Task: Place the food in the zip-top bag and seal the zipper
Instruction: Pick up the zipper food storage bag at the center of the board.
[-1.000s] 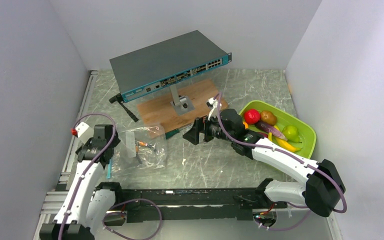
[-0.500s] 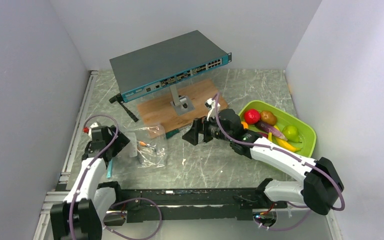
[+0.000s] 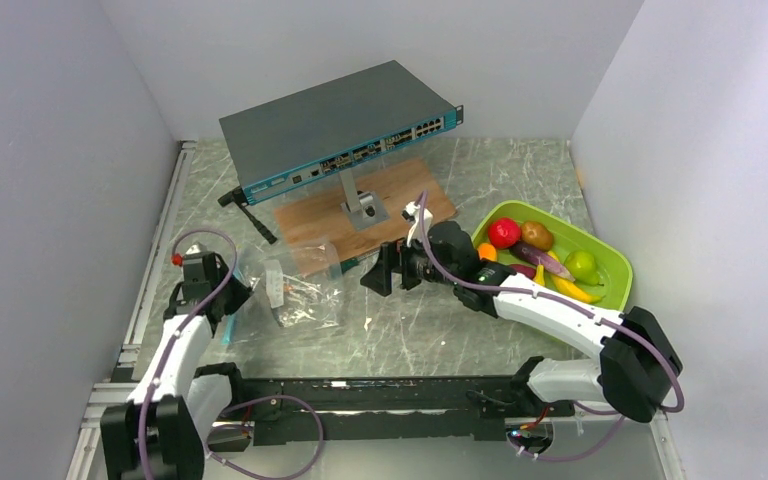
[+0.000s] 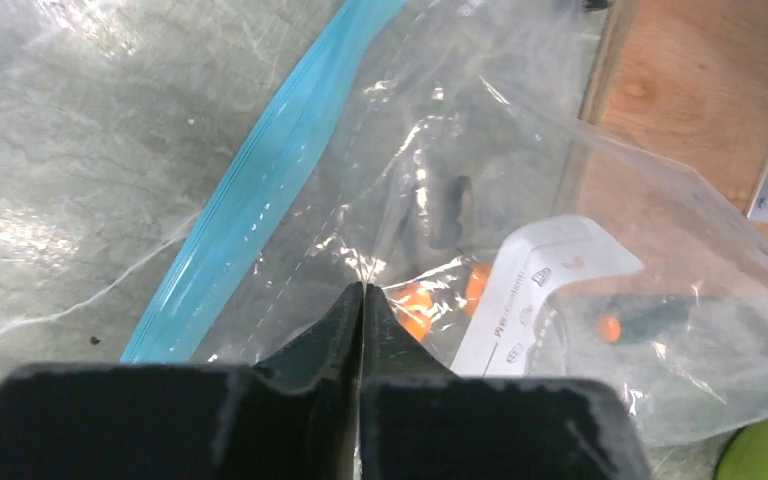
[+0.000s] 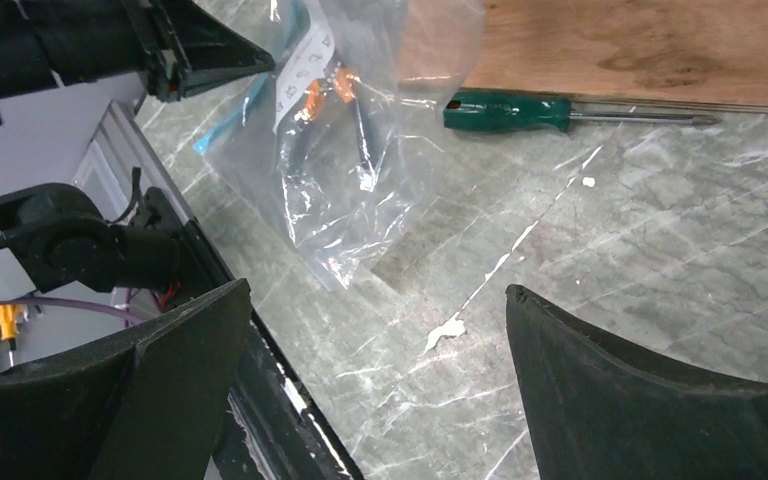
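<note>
Two claws share this step. The left claw has its jaws pressed together on a fold of the zip-top bag, pinching the clear film just beside the teal zipper. The right claw is spread wide and holds nothing, low over the counter at the bag's 3 o'clock side.

The bag lies at about 9 o'clock on the counter, with a white printed card and small orange-and-black bits inside. None of the food is in it; it all sits in the lime-green tray at 3 o'clock.

The step looks like opening the mouth. Done well, the left claw should grip one wall of film only, since pinching both layers would keep the mouth shut; which it has, I cannot tell. A gentle lift would make the mouth gape so the right claw can take the other lip. The film is thin and crinkly, so a hard tug may slip or drag the whole bag.

The counter is grey-green marbled stone, glossy and likely slick. A network switch stands at 12 o'clock over a wooden board, with a green-handled screwdriver along the board's edge. Plain pale walls close in three sides.
</note>
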Motion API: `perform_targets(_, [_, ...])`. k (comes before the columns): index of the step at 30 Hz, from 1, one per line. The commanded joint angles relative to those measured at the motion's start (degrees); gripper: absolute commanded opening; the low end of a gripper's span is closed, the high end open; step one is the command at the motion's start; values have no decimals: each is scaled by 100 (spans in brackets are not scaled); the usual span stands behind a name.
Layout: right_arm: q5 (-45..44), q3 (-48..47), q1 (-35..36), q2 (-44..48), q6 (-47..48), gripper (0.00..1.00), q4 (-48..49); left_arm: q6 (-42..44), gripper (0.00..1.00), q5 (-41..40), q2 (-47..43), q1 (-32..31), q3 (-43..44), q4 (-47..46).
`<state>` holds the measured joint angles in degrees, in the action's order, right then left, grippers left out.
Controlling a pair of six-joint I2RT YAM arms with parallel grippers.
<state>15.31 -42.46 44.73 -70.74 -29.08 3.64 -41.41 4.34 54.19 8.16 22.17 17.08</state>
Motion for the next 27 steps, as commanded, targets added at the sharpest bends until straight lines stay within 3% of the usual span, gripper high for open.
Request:
perform_targets(1, [-313,-283,238,-98,267,100,149,-42,0,44,-777,10,247,650])
perform_targets(8, [-1428,-766,1160,-390,1074,100,-215,-9,0,242,-1908,10,629,1544])
perform_targets(15, [-3092,-1228,2793,-988,2393,100,-133,-239,0,905,-2574,10,837,1900])
perform_targets(18, [-4013,-1308,3658,-1463,3447,100,341,-353,0,1079,-2660,10,925,2021])
perform_targets(21, [-4792,-997,4314,-1932,4625,100,1429,-410,0,1141,-2743,10,991,2127])
perform_targets(27, [-6056,-1608,4638,-3223,5640,100,2150,-419,0,1193,-2835,10,1056,2262])
